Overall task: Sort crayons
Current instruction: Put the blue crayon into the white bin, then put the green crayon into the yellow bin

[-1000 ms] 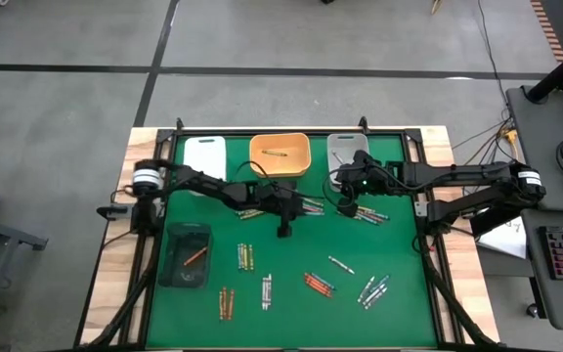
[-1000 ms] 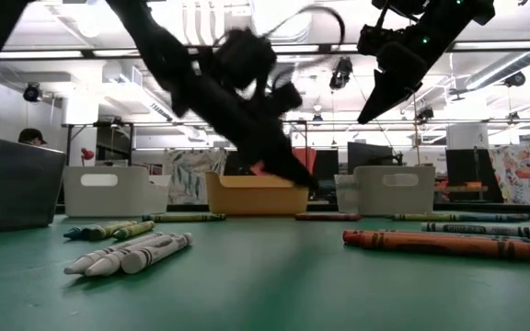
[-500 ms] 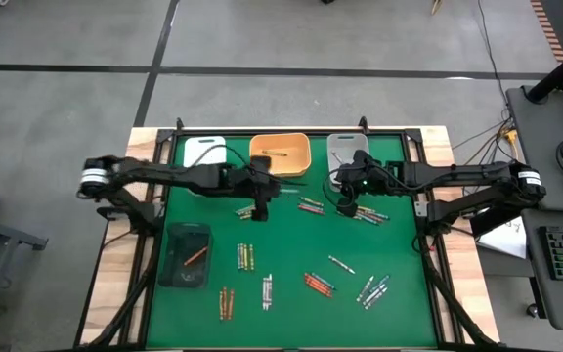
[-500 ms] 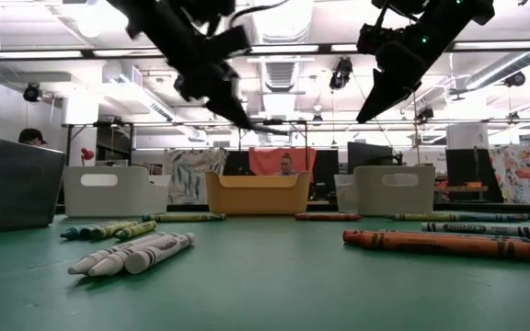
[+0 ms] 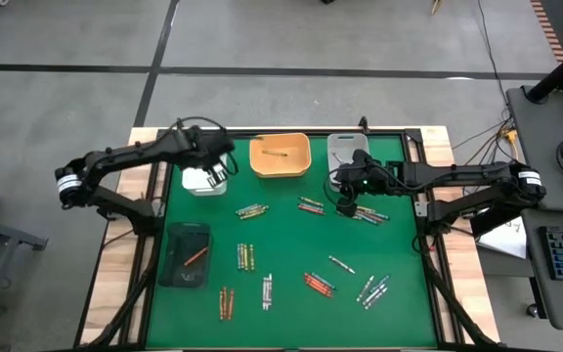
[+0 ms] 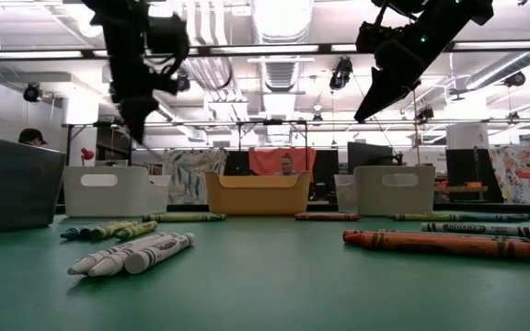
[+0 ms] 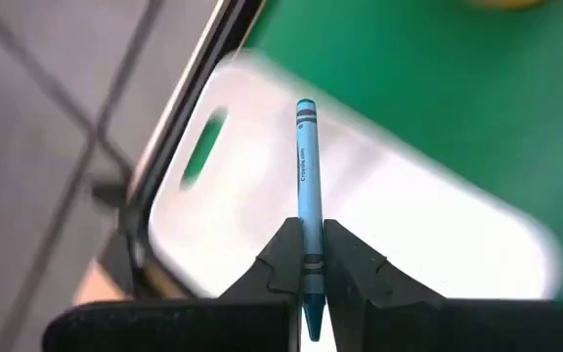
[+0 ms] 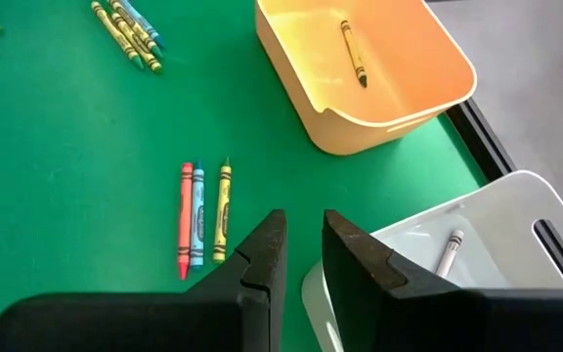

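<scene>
Blue crayon point(image 7: 307, 186): your left gripper point(image 7: 308, 256) is clamping it, with the white tray point(image 7: 262, 108) lying directly under the fingertips. Your right gripper point(image 8: 302, 256) is hovering with fingers slightly apart and empty, beside the grey-white tray point(image 8: 516, 220); loose crayons point(image 5: 310, 285) are lying scattered on the green mat point(image 5: 291, 244) below it.

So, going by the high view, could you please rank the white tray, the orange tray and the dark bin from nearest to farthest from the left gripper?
1. White tray: directly under the left gripper, at the mat's back-left.
2. Orange tray: next along the back edge, toward the middle.
3. Dark bin: farthest, near the mat's left edge, toward the front.
</scene>
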Controlling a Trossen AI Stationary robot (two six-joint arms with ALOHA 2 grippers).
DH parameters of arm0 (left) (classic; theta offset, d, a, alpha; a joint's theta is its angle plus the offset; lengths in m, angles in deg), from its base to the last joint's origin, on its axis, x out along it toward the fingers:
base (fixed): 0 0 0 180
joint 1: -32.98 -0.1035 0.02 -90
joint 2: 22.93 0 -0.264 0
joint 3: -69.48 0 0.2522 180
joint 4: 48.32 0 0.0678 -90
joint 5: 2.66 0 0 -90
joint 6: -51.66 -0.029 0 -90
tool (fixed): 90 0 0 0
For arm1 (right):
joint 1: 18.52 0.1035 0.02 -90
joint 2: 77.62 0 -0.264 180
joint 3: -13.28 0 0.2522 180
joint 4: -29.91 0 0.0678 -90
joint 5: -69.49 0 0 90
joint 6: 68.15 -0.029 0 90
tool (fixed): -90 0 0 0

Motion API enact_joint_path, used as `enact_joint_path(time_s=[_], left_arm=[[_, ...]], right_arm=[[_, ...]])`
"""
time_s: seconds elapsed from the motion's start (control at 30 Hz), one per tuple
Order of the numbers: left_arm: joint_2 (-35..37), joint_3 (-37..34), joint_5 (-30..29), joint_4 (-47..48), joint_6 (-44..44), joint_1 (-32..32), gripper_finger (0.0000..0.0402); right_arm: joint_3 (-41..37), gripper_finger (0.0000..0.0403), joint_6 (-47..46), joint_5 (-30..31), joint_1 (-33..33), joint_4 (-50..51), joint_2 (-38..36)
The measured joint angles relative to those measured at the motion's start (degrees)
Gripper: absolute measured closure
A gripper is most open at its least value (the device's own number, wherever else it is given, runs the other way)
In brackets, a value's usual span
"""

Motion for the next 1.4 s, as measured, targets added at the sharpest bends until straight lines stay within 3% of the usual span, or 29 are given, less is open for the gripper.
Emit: enact_joint_path(time_s=[0.17,0.27,0.67,0.83,1.4], left_arm=[[-1.4,0.0,-0.1,2.7,10.3,-7.2,0.0400],[-2.3,0.0,0.0,2.3,11.5,-8.6,0.0400],[-9.7,0.0,0.0,1.4,11.7,-9.1,0.0400],[-13.0,0.0,-4.4,1.3,11.8,-9.1,0.0386],[-14.1,0.0,-6.0,-0.8,12.0,-8.8,0.0346]], right_arm=[[0.0,0.0344,0.6,0.0,0.0,0.0,0.0],[0.0,0.0344,0.7,0.0,0.0,0.0,0.0],[0.0,0.0344,0.5,0.0,0.0,0.0,0.0],[0.0,0.0344,0.3,0.0,0.0,0.0,0.0],[0.0,0.0344,-0.2,0.0,0.0,0.0,0.0]])
